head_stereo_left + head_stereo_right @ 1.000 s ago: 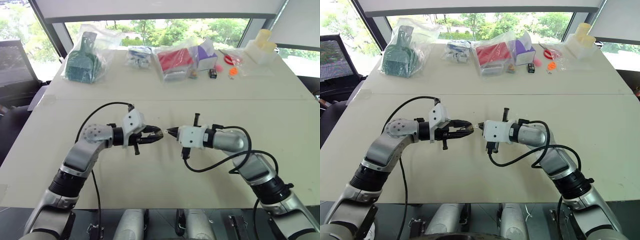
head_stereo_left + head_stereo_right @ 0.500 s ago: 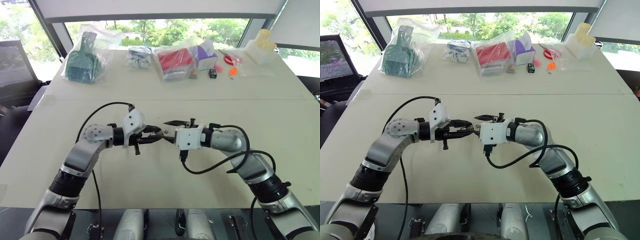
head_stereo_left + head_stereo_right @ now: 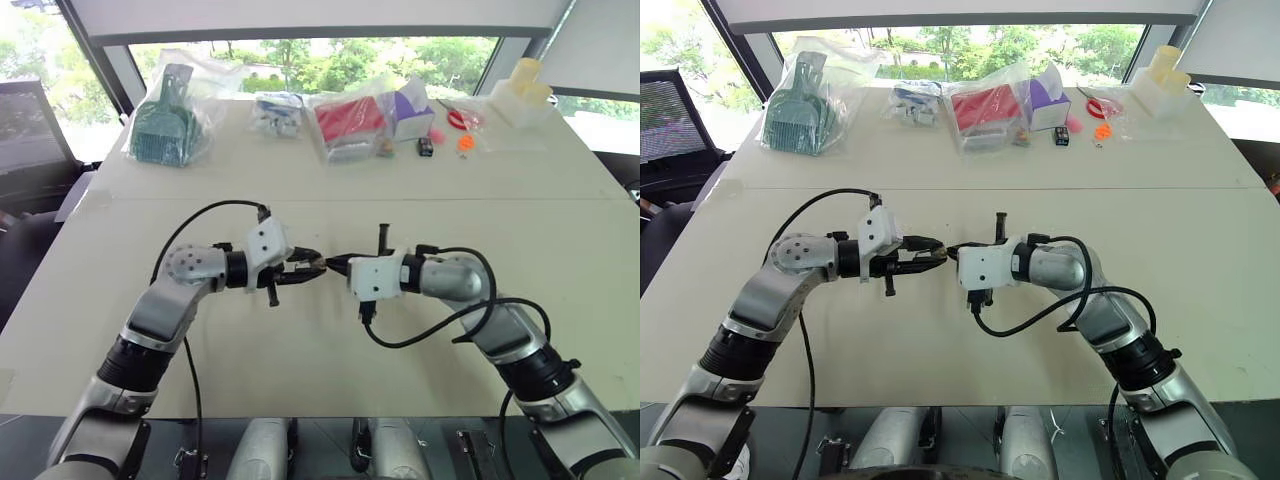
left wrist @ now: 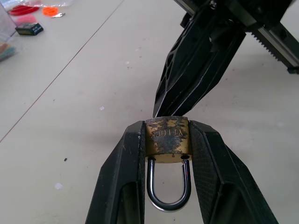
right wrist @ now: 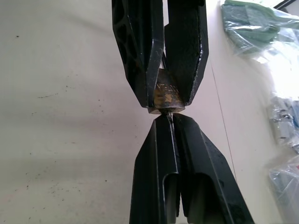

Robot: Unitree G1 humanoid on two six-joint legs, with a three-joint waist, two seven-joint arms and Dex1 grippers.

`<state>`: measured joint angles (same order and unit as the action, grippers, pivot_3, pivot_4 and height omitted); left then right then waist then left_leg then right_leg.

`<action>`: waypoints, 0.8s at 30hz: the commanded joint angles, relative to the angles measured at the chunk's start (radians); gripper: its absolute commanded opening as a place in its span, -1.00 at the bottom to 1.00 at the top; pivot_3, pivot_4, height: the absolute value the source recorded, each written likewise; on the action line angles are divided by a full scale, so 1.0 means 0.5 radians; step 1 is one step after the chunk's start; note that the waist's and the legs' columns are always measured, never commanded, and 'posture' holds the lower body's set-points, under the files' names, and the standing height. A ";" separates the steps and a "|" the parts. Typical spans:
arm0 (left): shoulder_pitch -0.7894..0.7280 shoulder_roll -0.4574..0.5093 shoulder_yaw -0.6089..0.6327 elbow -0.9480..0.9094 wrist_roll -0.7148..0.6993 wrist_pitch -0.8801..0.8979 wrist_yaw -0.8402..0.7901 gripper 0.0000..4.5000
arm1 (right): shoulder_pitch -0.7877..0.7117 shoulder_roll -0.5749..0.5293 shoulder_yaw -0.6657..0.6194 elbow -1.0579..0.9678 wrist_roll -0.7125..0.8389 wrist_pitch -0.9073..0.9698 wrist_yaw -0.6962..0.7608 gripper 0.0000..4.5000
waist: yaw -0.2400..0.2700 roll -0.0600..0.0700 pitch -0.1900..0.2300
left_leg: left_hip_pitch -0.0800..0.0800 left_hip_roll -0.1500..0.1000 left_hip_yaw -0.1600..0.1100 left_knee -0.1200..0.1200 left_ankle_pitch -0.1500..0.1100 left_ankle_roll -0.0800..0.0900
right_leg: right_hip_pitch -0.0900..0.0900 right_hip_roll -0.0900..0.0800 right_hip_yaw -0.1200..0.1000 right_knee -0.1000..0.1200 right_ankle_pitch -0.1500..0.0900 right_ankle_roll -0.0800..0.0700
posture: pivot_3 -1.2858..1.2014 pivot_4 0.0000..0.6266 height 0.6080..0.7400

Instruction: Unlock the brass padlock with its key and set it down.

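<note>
The left gripper (image 4: 166,140) grasps the brass padlock (image 4: 167,140) by its body, above the middle of the table (image 3: 330,380), well clear of its edges. The shackle (image 4: 168,186) sits seated in the body, so the lock appears not yet released. The right gripper (image 5: 168,117) is clenched, its tips touching the keyway end of the body; a thin silvery sliver there is probably the key (image 5: 166,112), judged inserted. Remaining: turn the key, free the shackle, set the padlock down.
</note>
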<state>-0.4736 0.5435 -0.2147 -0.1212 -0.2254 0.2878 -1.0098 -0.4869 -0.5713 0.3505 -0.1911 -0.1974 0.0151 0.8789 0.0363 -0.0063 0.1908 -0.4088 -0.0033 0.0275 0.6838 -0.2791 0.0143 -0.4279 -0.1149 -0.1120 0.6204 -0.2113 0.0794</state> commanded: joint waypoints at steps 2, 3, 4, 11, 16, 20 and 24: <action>-0.032 0.019 -0.052 0.011 0.116 -0.302 -0.053 -0.66 | -0.093 0.036 0.004 -0.072 0.264 0.277 0.255 -0.98 | 0.000 0.000 0.000 | 0.000 0.000 0.000 0.000 0.000 0.000 | 0.000 0.000 0.000 0.000 0.000 0.000 | 0.03 -0.52 1.00; -0.035 0.027 -0.064 0.025 0.149 -0.365 -0.065 -0.66 | -0.111 0.036 0.003 -0.082 0.314 0.352 0.310 -0.98 | 0.000 0.000 0.000 | 0.000 0.000 0.000 0.000 0.000 0.000 | 0.000 0.000 0.000 0.000 0.000 0.000 | 0.03 -0.52 1.00; -0.038 0.036 -0.077 0.043 0.184 -0.441 -0.077 -0.66 | -0.135 0.040 0.000 -0.089 0.363 0.448 0.354 -0.98 | 0.001 0.000 0.000 | 0.000 0.000 0.000 0.000 0.000 0.000 | 0.000 0.000 0.000 0.000 0.000 0.000 | 0.03 -0.52 1.00; -0.058 0.089 -0.131 0.180 0.351 -0.856 -0.133 -0.66 | -0.246 0.082 -0.017 -0.116 0.527 0.792 0.446 -0.98 | 0.001 0.000 0.000 | 0.000 0.000 0.000 0.000 0.000 0.000 | 0.000 0.000 0.000 0.000 0.000 0.000 | 0.03 -0.52 1.00; -0.074 0.085 -0.107 0.231 0.333 -0.901 -0.152 -0.66 | -0.231 0.086 -0.020 -0.176 0.519 0.814 0.392 -0.98 | 0.001 0.000 0.000 | 0.000 0.000 0.000 0.000 0.000 0.000 | 0.000 0.000 0.000 0.001 0.000 0.000 | 0.03 -0.52 1.00; -0.078 0.067 -0.057 0.243 0.255 -0.840 -0.160 -0.66 | -0.221 0.069 0.017 -0.165 0.412 0.658 0.321 -0.98 | -0.002 0.000 0.000 | 0.000 0.000 0.000 0.000 0.000 0.000 | 0.000 0.000 0.000 0.001 0.000 0.000 | 0.03 -0.52 1.00; -0.114 0.098 -0.066 0.321 0.333 -1.058 -0.174 -0.66 | -0.160 0.076 -0.005 -0.258 0.542 0.854 0.370 -0.98 | 0.002 0.000 0.000 | 0.000 0.000 0.001 0.000 0.000 0.000 | 0.000 0.000 0.000 0.001 0.000 0.000 | 0.03 -0.52 1.00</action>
<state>-0.5041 0.5861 -0.2552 0.0326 -0.0761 -0.1783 -1.1024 -0.5701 -0.5507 0.3477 -0.2360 0.0054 0.4172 1.0396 0.0375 -0.0062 0.1907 -0.4088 -0.0032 0.0278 0.6839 -0.2790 0.0144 -0.4280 -0.1150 -0.1121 0.6211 -0.2111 0.0794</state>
